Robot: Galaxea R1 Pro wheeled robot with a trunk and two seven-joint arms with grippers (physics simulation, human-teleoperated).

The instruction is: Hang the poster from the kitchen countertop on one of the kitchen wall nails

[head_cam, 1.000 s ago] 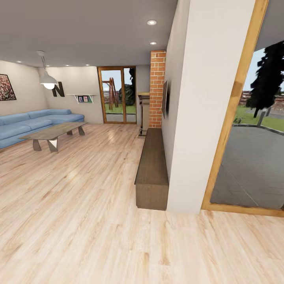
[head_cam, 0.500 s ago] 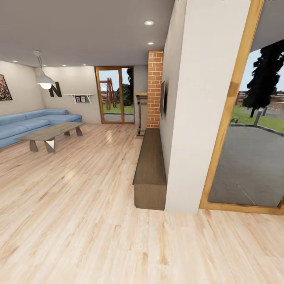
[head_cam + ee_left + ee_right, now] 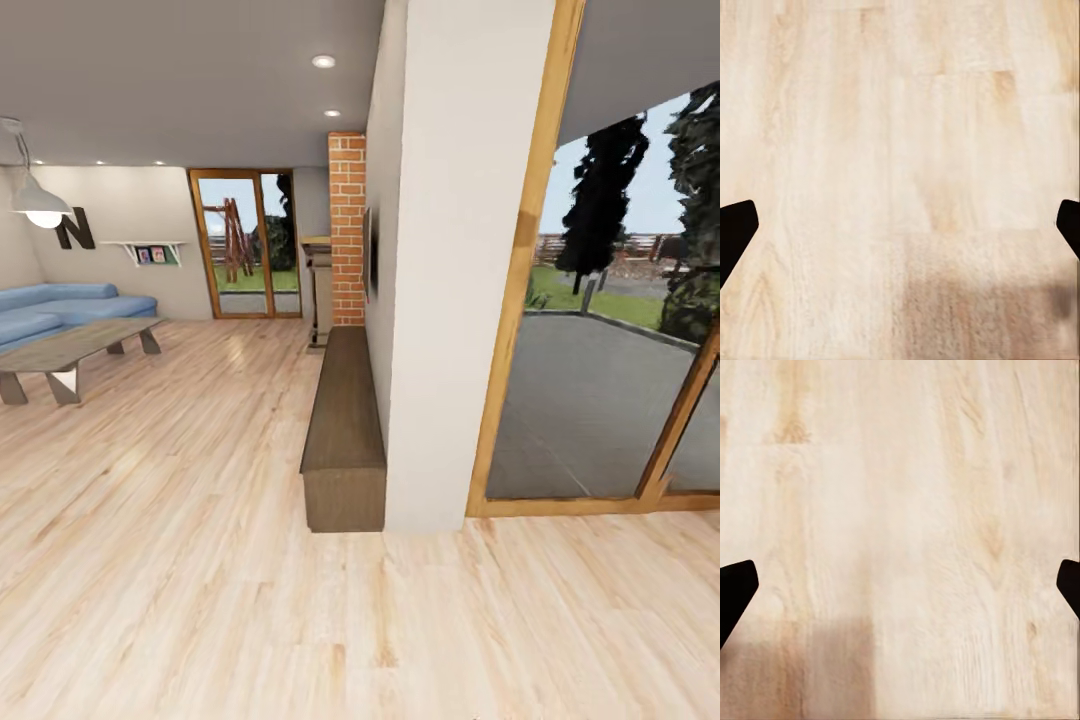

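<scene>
Head view: living room, white pillar (image 3: 455, 260) at 12 o'clock, low wooden bench (image 3: 345, 420) beside it. Both grippers' fingers spread, empty, over plank floor (image 3: 900, 150). Transit step: steer clear of pillar, seek kitchen.

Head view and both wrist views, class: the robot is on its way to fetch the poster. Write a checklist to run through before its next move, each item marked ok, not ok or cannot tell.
1. Left gripper open and empty above the wooden floor: ok.
2. Right gripper open and empty: ok.
3. Floor directly ahead free of obstacles: ok.
4. White wall end and low wooden bench stand apart from the robot: ok.
5. Poster in sight: not ok.
6. Kitchen countertop in sight: not ok.
</scene>
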